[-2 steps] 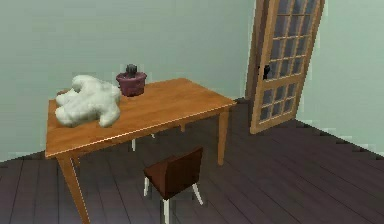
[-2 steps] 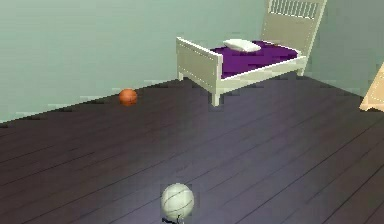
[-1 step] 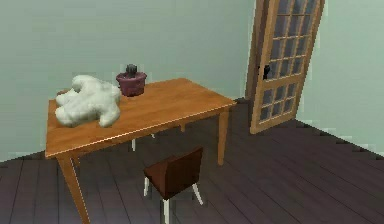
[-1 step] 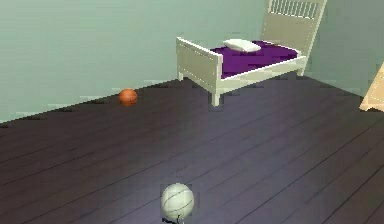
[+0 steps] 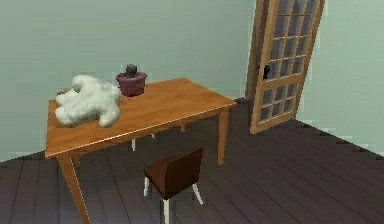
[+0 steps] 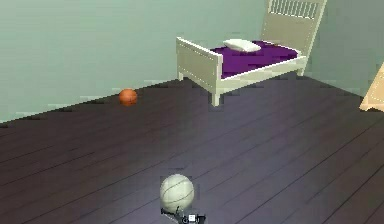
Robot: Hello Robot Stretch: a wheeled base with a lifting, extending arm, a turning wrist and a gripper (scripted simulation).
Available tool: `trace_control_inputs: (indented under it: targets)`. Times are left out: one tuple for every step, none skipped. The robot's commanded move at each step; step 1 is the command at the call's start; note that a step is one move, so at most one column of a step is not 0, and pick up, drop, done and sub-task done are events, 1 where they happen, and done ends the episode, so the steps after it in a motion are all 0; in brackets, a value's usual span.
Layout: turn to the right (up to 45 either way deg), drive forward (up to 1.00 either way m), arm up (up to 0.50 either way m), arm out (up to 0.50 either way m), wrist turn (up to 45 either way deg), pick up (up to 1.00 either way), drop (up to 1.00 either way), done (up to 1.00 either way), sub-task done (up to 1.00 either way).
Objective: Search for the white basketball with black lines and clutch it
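Resting on the dark floor (image 6: 280, 150), the white ball (image 6: 177, 188) is sitting by the gripper (image 6: 180, 213); cannot tell whether it's holding anything.

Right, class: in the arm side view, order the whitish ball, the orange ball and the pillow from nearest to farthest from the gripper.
1. Whitish ball, right by the gripper, bottom centre.
2. Orange ball, farther out, to the left.
3. Pillow, on the bed, upper right.

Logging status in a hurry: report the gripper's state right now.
Gripper: cannot tell whether it holds anything; a white ball lies close by.
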Motion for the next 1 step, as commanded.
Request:
trace_control_inputs:
  targets:
    - [0.0, 0.0, 0.0, 0.0, 0.0, 0.0, 0.0, 1.0, 0.0]
